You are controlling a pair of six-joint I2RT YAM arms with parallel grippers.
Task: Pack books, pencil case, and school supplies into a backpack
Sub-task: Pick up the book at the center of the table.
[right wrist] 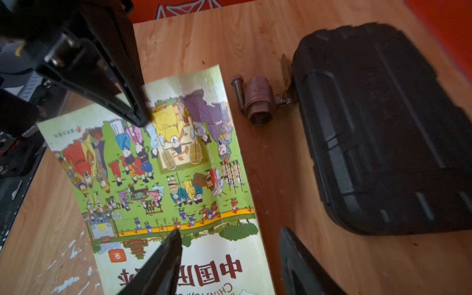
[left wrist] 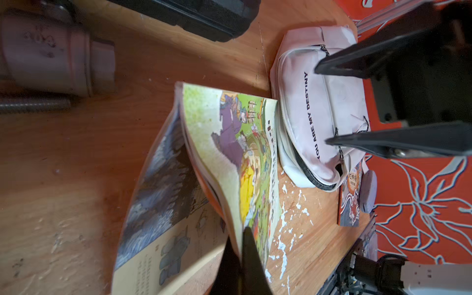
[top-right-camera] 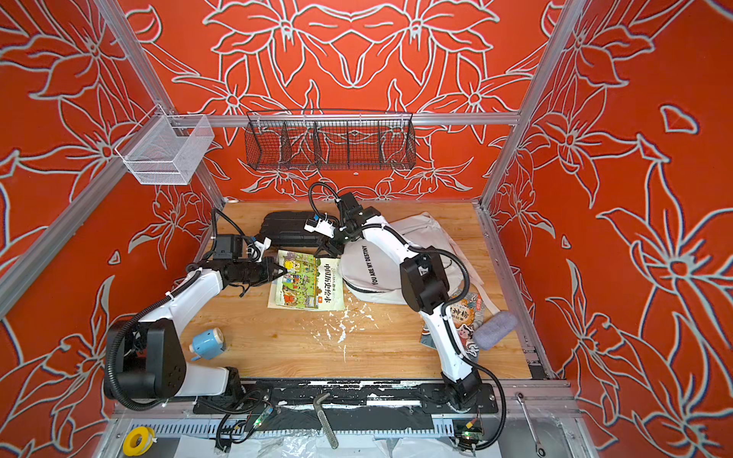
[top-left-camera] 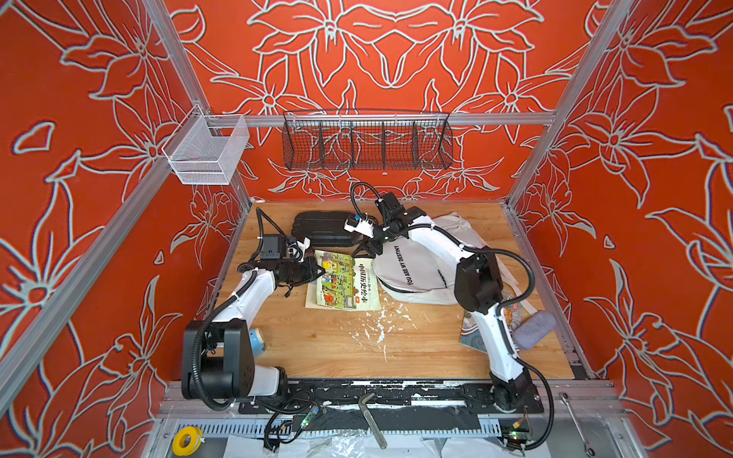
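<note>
Now the left arm stretches low across the wooden table [top-left-camera: 337, 349], the left gripper [top-left-camera: 320, 271] pinched tight on the green book's [top-left-camera: 343, 283] left edge, cover raised. The right arm arches in from the right, the right gripper [top-left-camera: 365, 250] spread wide over the book's far right corner, gripping nothing, it seems. Red floral walls [top-left-camera: 396, 59] all round. The backpack [top-left-camera: 416, 269] lies just right of the book.
</note>
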